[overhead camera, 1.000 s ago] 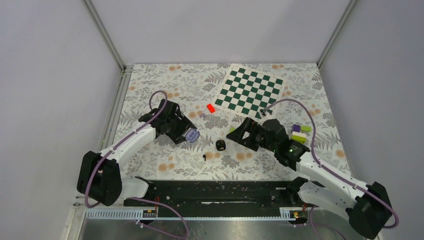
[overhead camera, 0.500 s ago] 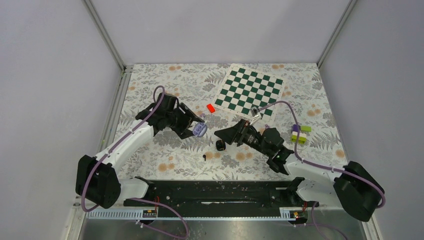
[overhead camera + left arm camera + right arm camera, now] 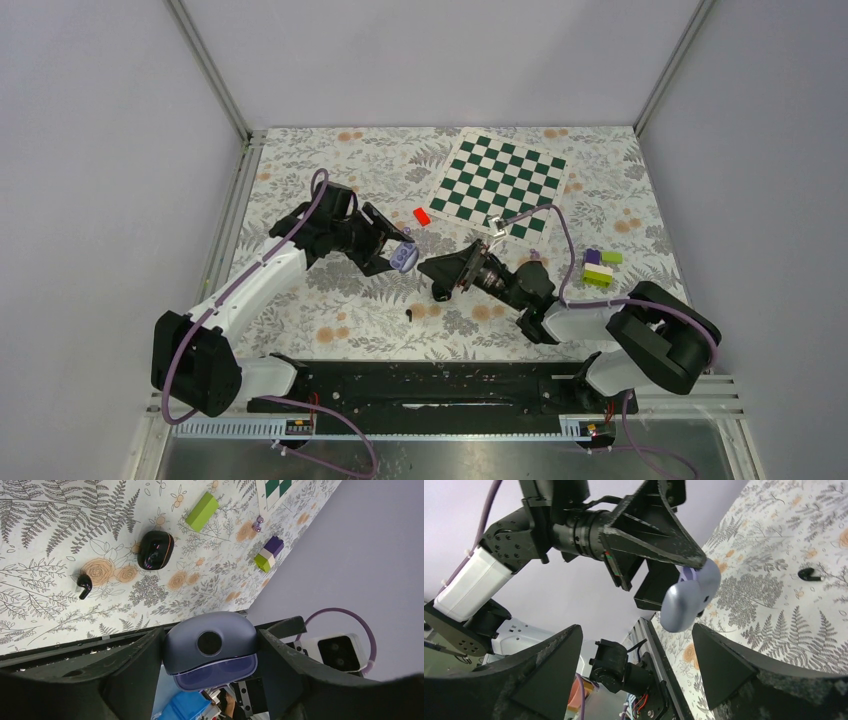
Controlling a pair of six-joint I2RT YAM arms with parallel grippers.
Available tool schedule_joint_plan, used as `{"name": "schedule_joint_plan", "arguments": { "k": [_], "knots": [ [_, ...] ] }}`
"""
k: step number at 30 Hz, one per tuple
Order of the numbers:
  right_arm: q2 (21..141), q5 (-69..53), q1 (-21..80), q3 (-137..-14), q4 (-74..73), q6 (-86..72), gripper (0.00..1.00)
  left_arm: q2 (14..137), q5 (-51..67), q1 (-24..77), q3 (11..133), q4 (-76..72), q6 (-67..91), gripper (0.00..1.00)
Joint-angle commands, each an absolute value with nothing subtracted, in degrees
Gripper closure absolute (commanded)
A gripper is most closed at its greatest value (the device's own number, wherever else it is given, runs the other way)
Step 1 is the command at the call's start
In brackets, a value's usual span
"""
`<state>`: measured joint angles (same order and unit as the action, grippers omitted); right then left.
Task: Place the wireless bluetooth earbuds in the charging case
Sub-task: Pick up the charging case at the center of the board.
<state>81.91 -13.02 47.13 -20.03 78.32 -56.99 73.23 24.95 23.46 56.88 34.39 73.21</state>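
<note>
1. Lilac-grey charging case (image 3: 227, 635), pebble-shaped: clamped between the two fingers of the left hand (image 3: 209, 655) and carried clear of the floral surface (image 3: 330, 160). From above, its lilac face with purple hollows shows.
2. Left hand: jaws partly closed, pressed on the sides of the charging case; nothing else in its grip.
3. Right hand (image 3: 636, 640): jaws wide apart, nothing between them. It points at the charging case with its tips just beside it; whether they touch cannot be told.
4. Black earbud (image 3: 83, 586), one, tiny, with a short stem: lies on the surface on the near side of both hands, apart from each.
5. Glossy black rounded shell (image 3: 155, 550) with an orange seam: on the surface near the earbud, just beside the right hand's tips. What it is cannot be told.
6. Lime-green block (image 3: 202, 511): on the surface beyond the shell.
7. Purple-and-lime block stack (image 3: 598, 268), red block (image 3: 422, 216) and chequered mat (image 3: 500, 185): well apart from the earbud.
</note>
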Motion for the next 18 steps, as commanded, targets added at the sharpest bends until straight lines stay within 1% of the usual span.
{"name": "schedule_joint_plan", "arguments": {
  "k": [1,4,7,9,10,18],
  "knots": [
    [82.6,-14.0,48.1,-21.1,85.6,-52.8,0.13,72.3,27.7,23.4,59.5,34.6,74.9,0.52],
    [84.5,-15.9,48.2,-22.2,85.6,-51.5,0.14,72.2,28.1,23.4,60.0,34.6,75.1,0.53],
    [86.0,-15.4,48.3,-22.2,85.6,-49.6,0.12,71.8,28.4,23.4,60.3,34.6,75.1,0.53],
    [86.5,-14.1,48.3,-22.1,85.6,-49.0,0.12,71.6,28.2,23.4,60.3,34.6,75.1,0.58],
    [86.9,-14.1,48.3,-22.4,85.6,-48.8,0.12,71.5,28.2,23.4,60.2,34.6,75.1,0.58],
    [89.4,-17.3,48.4,-25.4,85.7,-49.2,0.13,71.4,28.6,23.4,60.1,34.6,75.2,0.58]
  ]
}}
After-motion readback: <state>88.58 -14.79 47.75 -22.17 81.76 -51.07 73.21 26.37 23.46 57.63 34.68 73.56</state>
